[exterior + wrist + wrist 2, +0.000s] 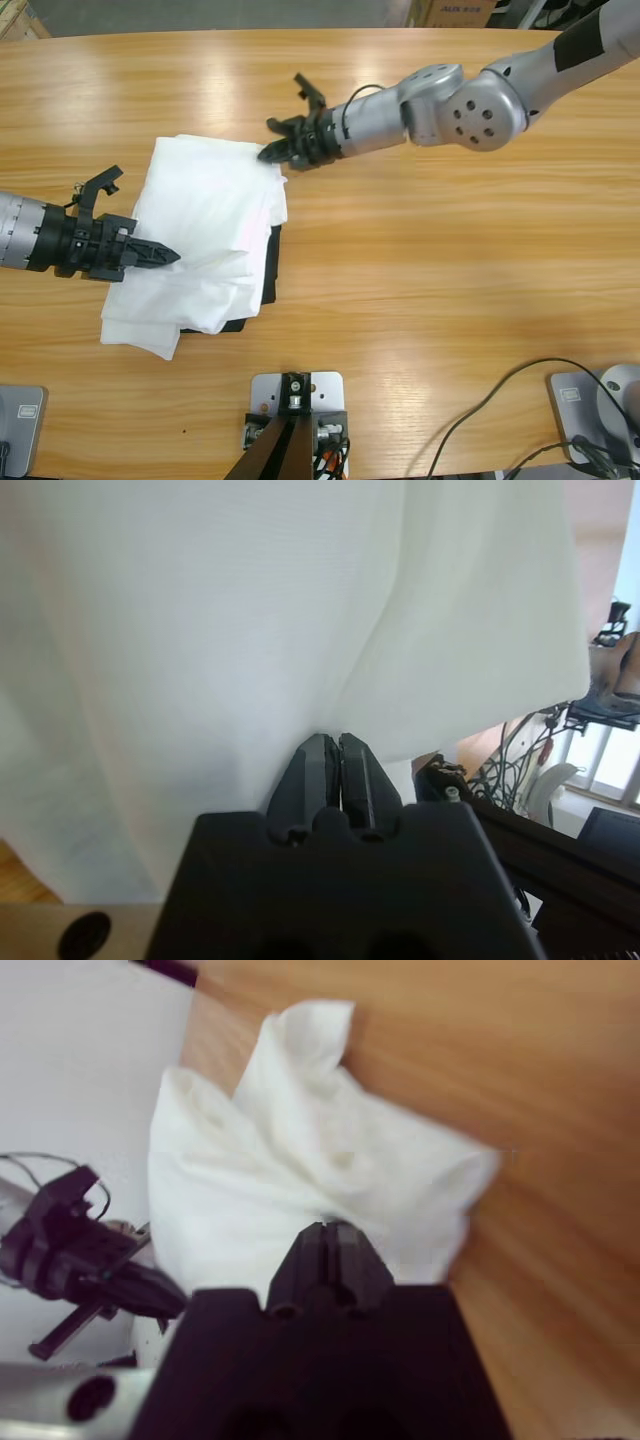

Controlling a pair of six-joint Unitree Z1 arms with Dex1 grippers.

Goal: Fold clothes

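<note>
A plain white cotton T-shirt (pixel 205 245), folded over on itself into a rough, rumpled rectangle, lies on the left half of the long wooden table (pixel 450 300), its length running from the far side down toward the near edge. Under its lower right part a black folded garment (pixel 270 275) shows as a dark strip along the shirt's right edge and a dark sliver beneath its near edge. The left gripper (pixel 160 255) comes in from the left edge of the high view and its two black jaws are pressed together just above the shirt's left side, holding nothing; in the left wrist view the closed tips (pixel 337 752) hover over the fabric (pixel 250 630), which fills nearly the whole picture and shows creases beyond the tips. The right gripper (pixel 272 152) reaches in from the upper right, its silver-grey arm (pixel 450 105) crossing above the bare table, and its jaws are likewise closed above the shirt's far right corner. In the right wrist view that corner (pixel 310 1170) bunches up in soft puckers just ahead of the shut tips (pixel 328 1232), with wood beyond it, and the other arm's black gripper (pixel 90 1260) shows at the left of the picture.
</note>
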